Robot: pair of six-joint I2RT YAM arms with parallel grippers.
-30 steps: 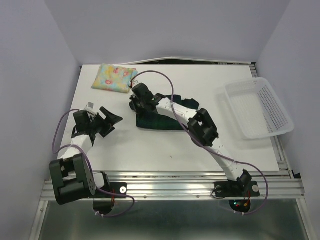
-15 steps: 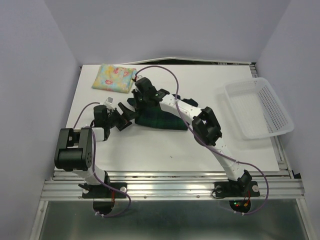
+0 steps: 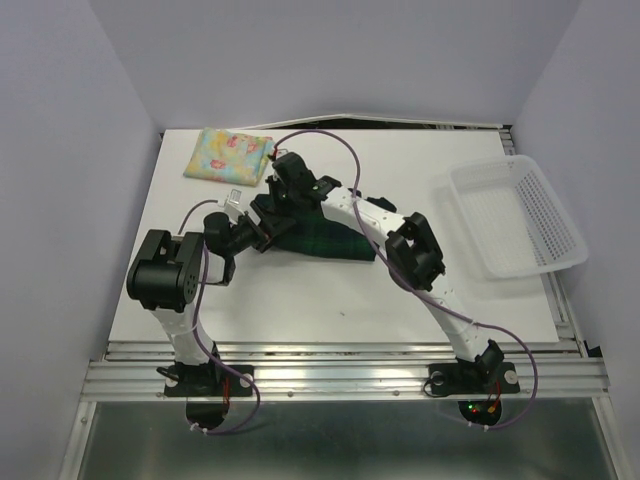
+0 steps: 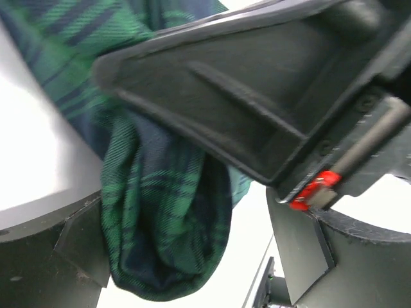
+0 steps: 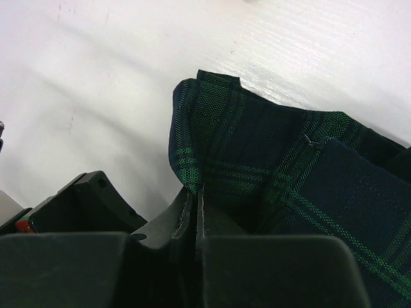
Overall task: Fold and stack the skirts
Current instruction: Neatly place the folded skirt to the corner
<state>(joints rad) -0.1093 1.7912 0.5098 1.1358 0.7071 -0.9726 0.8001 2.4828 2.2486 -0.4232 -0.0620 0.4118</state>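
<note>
The dark green-and-navy plaid skirt [image 3: 325, 240] lies mid-table, its left end lifted. My right gripper [image 3: 281, 199] is shut on that raised edge; in the right wrist view the fingertips [image 5: 198, 196] pinch the plaid skirt [image 5: 257, 160]. My left gripper [image 3: 262, 232] is open just left of it. In the left wrist view a hanging fold of the plaid skirt [image 4: 164, 224] sits between the spread fingers of the left gripper [image 4: 186, 256], with the right gripper's body [image 4: 257, 83] above. The pale yellow floral skirt [image 3: 228, 157] lies folded at the back left.
A white mesh basket [image 3: 535, 215] stands at the right edge of the table [image 3: 330, 300]. Purple cables loop over both arms. Grey walls close in the left, back and right sides.
My left arm has swung in from the table's left side to the plaid skirt's lifted end, jaws opening fully. The right gripper has kept hold and shifted slightly.
</note>
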